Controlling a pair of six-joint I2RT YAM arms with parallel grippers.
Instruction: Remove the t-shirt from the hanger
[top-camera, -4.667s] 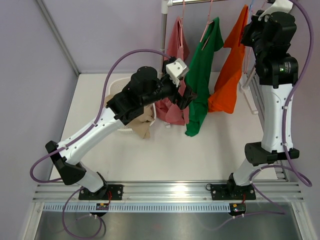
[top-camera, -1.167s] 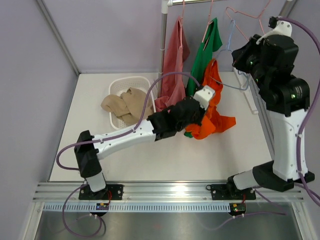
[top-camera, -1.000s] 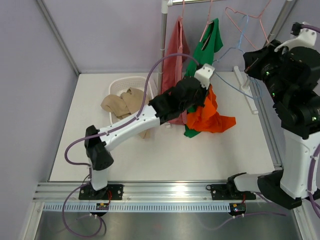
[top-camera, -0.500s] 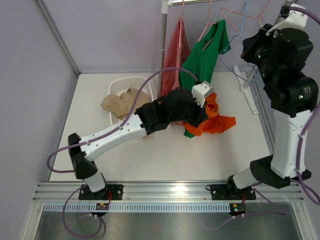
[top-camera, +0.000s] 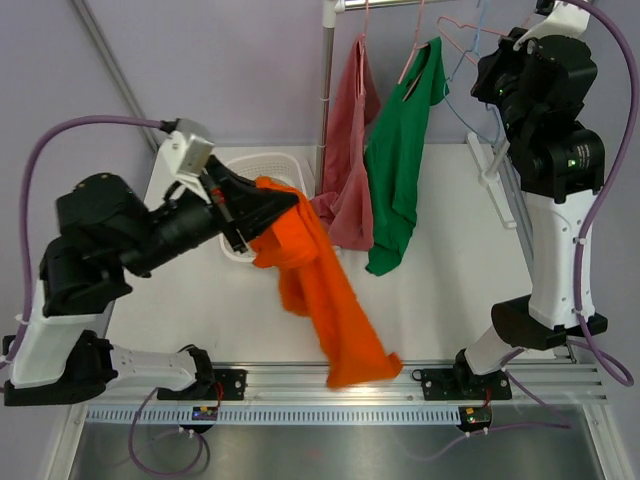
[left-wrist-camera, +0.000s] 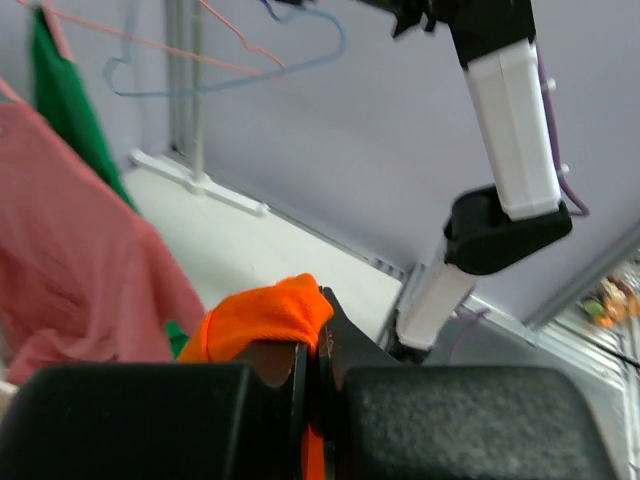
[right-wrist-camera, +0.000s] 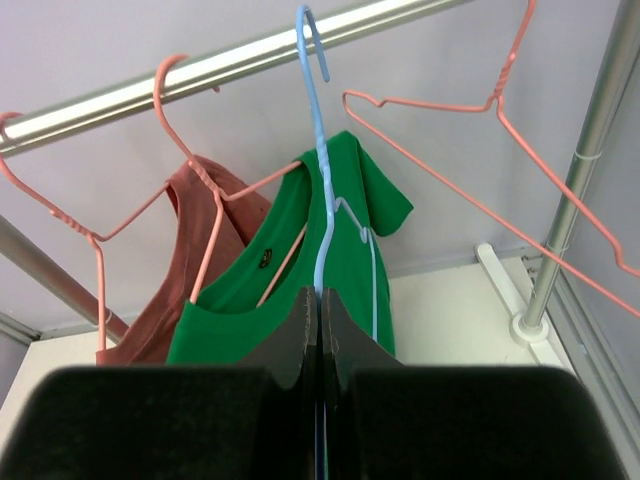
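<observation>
The orange t-shirt (top-camera: 320, 290) is off its hanger and dangles from my left gripper (top-camera: 268, 205), raised at the left above the table. In the left wrist view that gripper (left-wrist-camera: 318, 300) is shut on a fold of the orange t-shirt (left-wrist-camera: 262, 318). The bare blue hanger (right-wrist-camera: 318, 150) is clamped by its wire in my shut right gripper (right-wrist-camera: 320, 295), just under the rail (right-wrist-camera: 250, 58). From above, the right gripper (top-camera: 485, 70) sits high at the back right with the blue hanger (top-camera: 478, 22) by the rack.
A green t-shirt (top-camera: 395, 170) and a dusty-pink shirt (top-camera: 347, 150) hang on pink hangers from the rail. An empty pink hanger (right-wrist-camera: 480, 130) hangs to the right. A white basket (top-camera: 250, 165) with beige cloth sits behind the left arm. The rack's post (right-wrist-camera: 590, 150) stands right.
My left arm has swung up and to the left, pulling the orange t-shirt off the blue hanger and away from the rack. The right arm shifted slightly, still holding the blue hanger.
</observation>
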